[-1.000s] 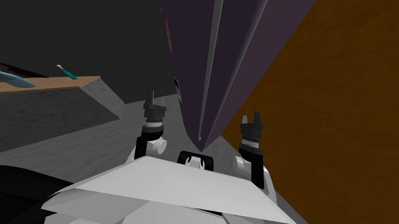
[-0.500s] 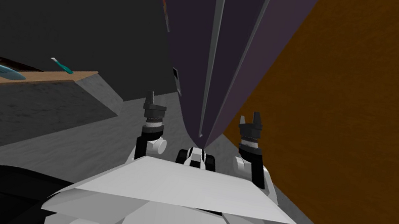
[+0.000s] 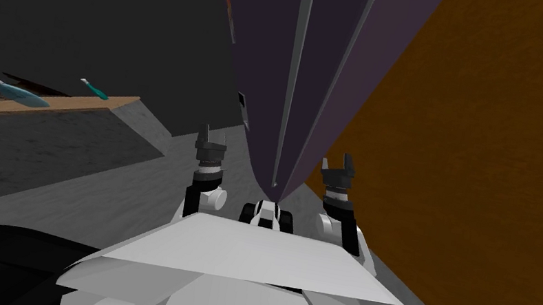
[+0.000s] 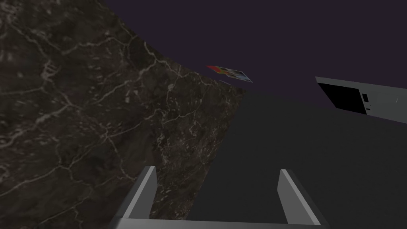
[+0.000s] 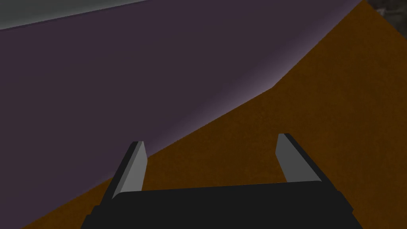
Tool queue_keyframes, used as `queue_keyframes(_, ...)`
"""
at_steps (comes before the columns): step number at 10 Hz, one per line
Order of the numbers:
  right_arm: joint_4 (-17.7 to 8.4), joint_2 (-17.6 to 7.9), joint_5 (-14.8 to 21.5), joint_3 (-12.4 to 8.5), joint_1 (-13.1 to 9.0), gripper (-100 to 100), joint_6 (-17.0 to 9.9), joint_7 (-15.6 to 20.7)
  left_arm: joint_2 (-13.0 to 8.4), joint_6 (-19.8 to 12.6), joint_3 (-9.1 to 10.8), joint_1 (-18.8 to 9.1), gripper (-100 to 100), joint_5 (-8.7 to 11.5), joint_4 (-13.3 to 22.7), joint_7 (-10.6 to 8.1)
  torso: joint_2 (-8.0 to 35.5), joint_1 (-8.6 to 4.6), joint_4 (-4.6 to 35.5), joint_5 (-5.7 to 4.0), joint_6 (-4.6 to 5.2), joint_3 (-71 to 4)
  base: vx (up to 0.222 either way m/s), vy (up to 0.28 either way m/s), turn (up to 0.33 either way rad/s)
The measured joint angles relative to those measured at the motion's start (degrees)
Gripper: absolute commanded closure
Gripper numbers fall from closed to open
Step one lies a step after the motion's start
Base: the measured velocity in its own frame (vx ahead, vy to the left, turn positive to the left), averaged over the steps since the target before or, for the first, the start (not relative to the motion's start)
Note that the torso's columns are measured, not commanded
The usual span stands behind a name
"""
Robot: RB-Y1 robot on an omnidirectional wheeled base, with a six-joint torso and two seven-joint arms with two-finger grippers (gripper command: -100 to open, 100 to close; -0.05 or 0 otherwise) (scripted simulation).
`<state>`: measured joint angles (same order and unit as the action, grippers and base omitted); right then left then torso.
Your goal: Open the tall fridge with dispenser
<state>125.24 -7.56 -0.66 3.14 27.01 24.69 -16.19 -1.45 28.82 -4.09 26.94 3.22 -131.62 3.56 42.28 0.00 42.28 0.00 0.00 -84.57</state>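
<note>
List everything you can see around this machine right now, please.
fridge: one, dark purple, tall, straight ahead
grey strips: two, running down the fridge's front
dispenser panel: one, grey with a black recess, on the fridge near the left gripper
sticker: one, multicoloured, on the fridge, apart from the dispenser panel
brown wall: one, right of the fridge
dark grey wall: one, left of the fridge
counter: one, light brown top, far left
small items: at least two, teal and pale blue, on the counter; too small to name
floor: grey
left gripper: open, empty
right gripper: open, empty
</note>
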Motion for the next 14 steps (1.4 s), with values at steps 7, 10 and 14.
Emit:
queue_keyframes(7, -2.22, -1.45, -6.87, 2.94, -0.07, -100, 1.89, -9.59, 0.0, 0.0, 0.0, 0.0, 0, 0.0, 0.0, 0.0, 0.01, 0.0, 0.0, 0.0, 0.0, 0.0, -0.003, 0.006, 0.041)
queue_keyframes(10, -3.13, -1.73, -9.53, 4.02, -0.18, -100, 2.71, -13.58, 0.0, 0.0, 0.0, 0.0, 0, 0.0, 0.0, 0.0, 0.0, 0.0, 0.0, 0.0, 0.01, 0.0, -0.004, 0.006, 0.058)
queue_keyframes(14, -4.32, -1.98, -13.59, 5.89, -0.28, -100, 3.89, -19.29, 0.0, 0.0, 0.0, 0.0, 0, 0.0, 0.0, 0.0, 0.0, 0.0, 0.0, 0.0, 0.01, 0.0, -0.004, 0.005, 0.048)
